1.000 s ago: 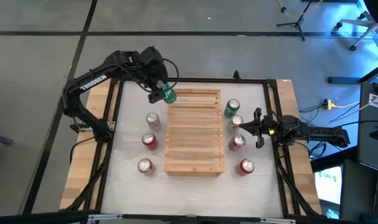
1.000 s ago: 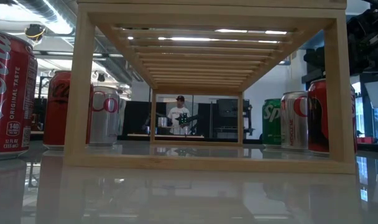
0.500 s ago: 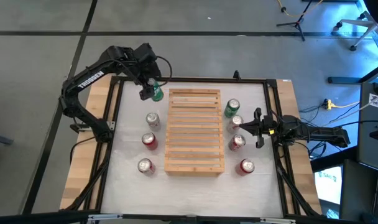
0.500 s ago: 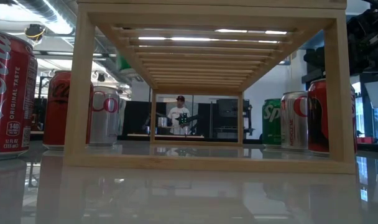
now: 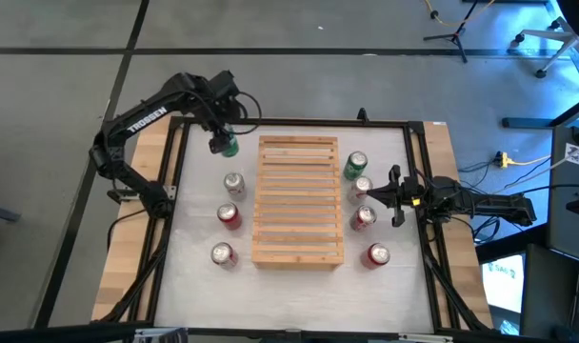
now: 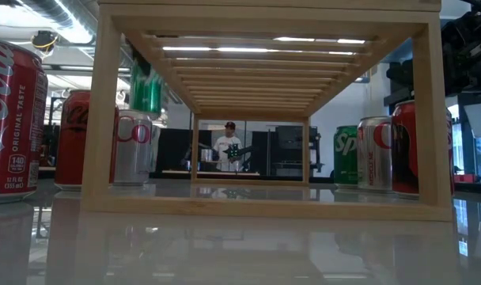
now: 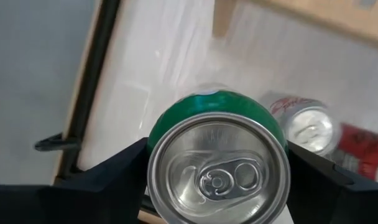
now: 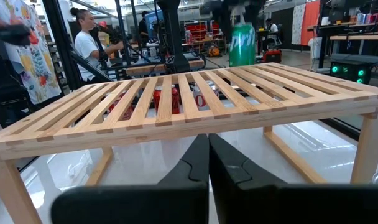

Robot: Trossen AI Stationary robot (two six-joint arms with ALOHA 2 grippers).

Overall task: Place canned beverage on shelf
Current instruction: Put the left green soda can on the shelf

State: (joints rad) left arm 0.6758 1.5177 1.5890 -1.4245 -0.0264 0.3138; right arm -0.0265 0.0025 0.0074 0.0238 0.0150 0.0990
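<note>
A green soda can (image 5: 229,146) hangs in the air, clamped between the fingers of the left gripper (image 5: 221,145), which are spread partway to the can's width. It sits just off the far left corner of the shelf (image 5: 297,200), above the white tabletop (image 5: 289,286) rather than over the slats. A second ago the same can was held over that corner of the shelf; since then the left arm has carried it sideways and away, so it now hangs beside the rack and lower, visible from table height behind the shelf's left post. That looks like a step back from placing it: either a retreat to line up again, or a lowering to the table. The can is not yet on the shelf.

The shelf, the only thing here meant to hold anything, has nothing on its slatted top. Through the slats, only bare table shows beneath.

The other cans stand on the table around it: a silver can (image 5: 233,183) and two red cans (image 5: 229,216) along its left side, and a second green can (image 5: 355,166) with further cans along its right.

The right gripper (image 5: 377,194) is held still at the shelf's right side, higher than those cans, fingers pressed together, holding nothing.
</note>
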